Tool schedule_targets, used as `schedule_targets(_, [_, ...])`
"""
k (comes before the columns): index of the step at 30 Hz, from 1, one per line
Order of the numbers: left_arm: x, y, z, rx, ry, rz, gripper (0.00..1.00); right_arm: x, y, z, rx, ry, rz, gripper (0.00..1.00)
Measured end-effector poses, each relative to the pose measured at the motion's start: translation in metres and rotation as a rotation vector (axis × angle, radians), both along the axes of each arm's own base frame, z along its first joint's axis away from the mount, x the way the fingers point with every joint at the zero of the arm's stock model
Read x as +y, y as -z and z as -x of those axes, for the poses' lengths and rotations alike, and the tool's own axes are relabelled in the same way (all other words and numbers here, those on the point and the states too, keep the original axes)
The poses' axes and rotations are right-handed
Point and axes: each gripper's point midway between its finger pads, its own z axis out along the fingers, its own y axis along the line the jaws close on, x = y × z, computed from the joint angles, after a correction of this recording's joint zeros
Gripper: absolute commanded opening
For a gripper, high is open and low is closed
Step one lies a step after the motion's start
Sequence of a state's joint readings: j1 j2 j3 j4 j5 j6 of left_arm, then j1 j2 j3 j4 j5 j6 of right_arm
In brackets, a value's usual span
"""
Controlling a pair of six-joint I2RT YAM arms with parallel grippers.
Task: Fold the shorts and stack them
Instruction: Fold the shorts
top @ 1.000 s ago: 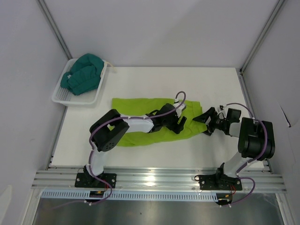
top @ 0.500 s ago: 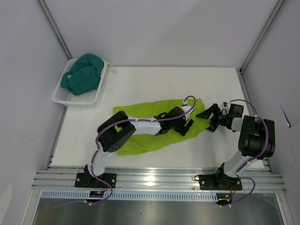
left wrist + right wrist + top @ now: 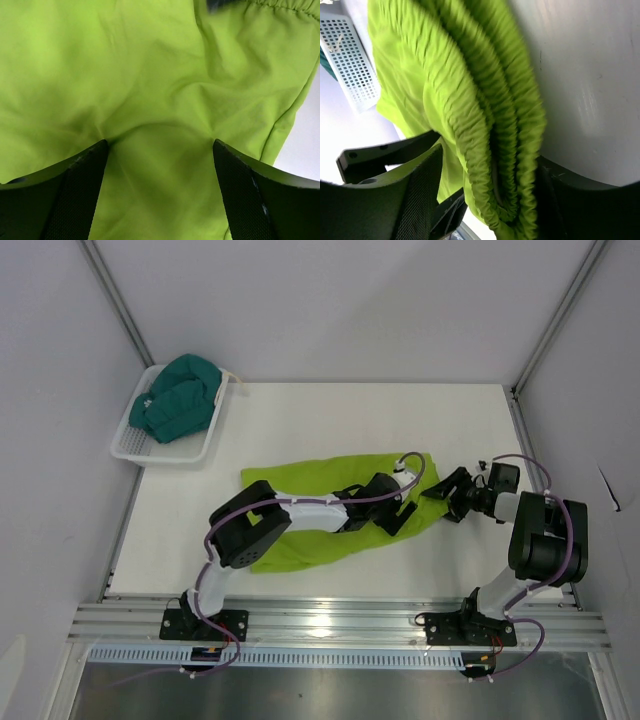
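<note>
Two pairs of shorts lie well apart. At the far left corner the teal shorts (image 3: 178, 400) sit bunched in soft rounded folds inside a white plastic basket (image 3: 125, 445) with a gridded mesh wall, a cream cord showing at its far edge. The lime green shorts (image 3: 300, 540) lie spread across the middle of the smooth white table (image 3: 300, 420), thin and matte, creased rather than flat, the near left part rumpled. The left arm reaches across them and hides part of the cloth. The left gripper (image 3: 395, 510) rests on the right half of the fabric, its dark textured fingers (image 3: 75, 190) spread wide with wrinkles drawn between them. Just beyond, at the right end of the shorts, the gathered, ribbed elastic waistband (image 3: 490, 125) is doubled over between the fingers of the right gripper (image 3: 447, 490). They stand on either side of it, but I cannot tell whether they pinch it.
</note>
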State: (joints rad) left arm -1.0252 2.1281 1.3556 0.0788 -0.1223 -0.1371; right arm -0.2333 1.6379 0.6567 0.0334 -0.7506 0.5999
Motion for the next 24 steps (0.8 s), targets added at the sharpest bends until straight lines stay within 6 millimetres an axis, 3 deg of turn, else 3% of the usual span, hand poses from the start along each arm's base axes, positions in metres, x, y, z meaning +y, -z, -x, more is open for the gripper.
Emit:
schedule_targets(3, [0.018, -0.002, 0.012, 0.019, -0.004, -0.039, 0.89, -0.001, 0.0, 0.001, 0.005, 0.009, 0.01, 0.64])
schedule_targets(10, [0.083, -0.011, 0.05, 0.095, -0.029, -0.143, 0.9, 0.001, 0.001, 0.011, 0.008, 0.037, 0.029, 0.6])
schedule_targets(12, [0.09, -0.02, 0.054, 0.091, -0.03, -0.138, 0.92, 0.006, 0.001, 0.015, 0.011, 0.03, 0.032, 0.62])
schedule_targets(17, [0.09, -0.037, 0.052, 0.063, -0.031, -0.121, 0.91, 0.025, -0.003, 0.02, 0.011, -0.03, 0.012, 0.87])
schedule_targets(24, [0.091, -0.037, 0.052, 0.063, -0.021, -0.136, 0.93, 0.038, -0.009, 0.027, 0.007, -0.105, -0.015, 0.94])
